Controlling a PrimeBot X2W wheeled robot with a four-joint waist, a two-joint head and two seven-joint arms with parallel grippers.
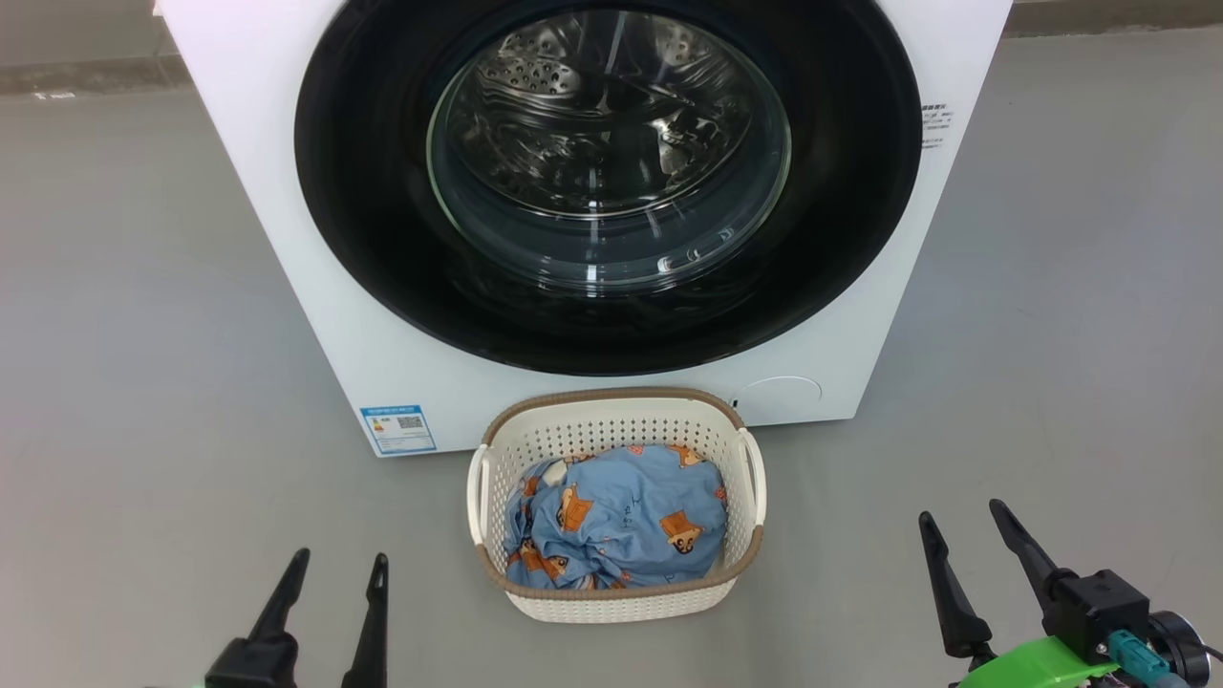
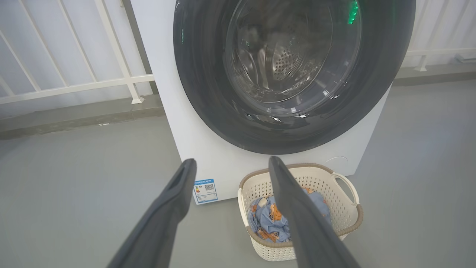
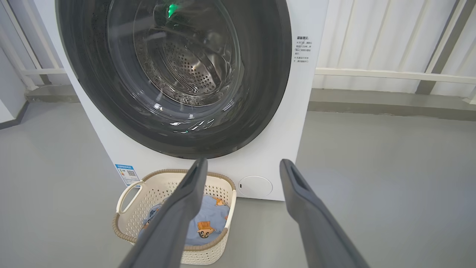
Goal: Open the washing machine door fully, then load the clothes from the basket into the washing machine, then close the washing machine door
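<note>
Grey flooring is being shared by the washing machine [image 1: 439, 382], far, with the washing machine door [image 1: 607, 162] shut, and the basket [image 1: 611, 394] just in front, the clothes [image 1: 621, 521] being stored inside for loading. Nearest, the left gripper [image 1: 343, 556] and right gripper [image 1: 960, 510] are being held spread wide and empty, seemingly readied for the door.

I am looking down on a smooth grey floor [image 1: 143, 334] with a dull, even sheen and only faint shadows, so the light reads as soft and diffuse. Along its far edge I can see a low, darker grey kerb [image 2: 74, 119], and above it a white railing [image 2: 74, 88] with upright and slanted bars. Behind the railing stand pale white wall panels [image 3: 372, 33] with vertical ribs, brightly and evenly lit.
</note>
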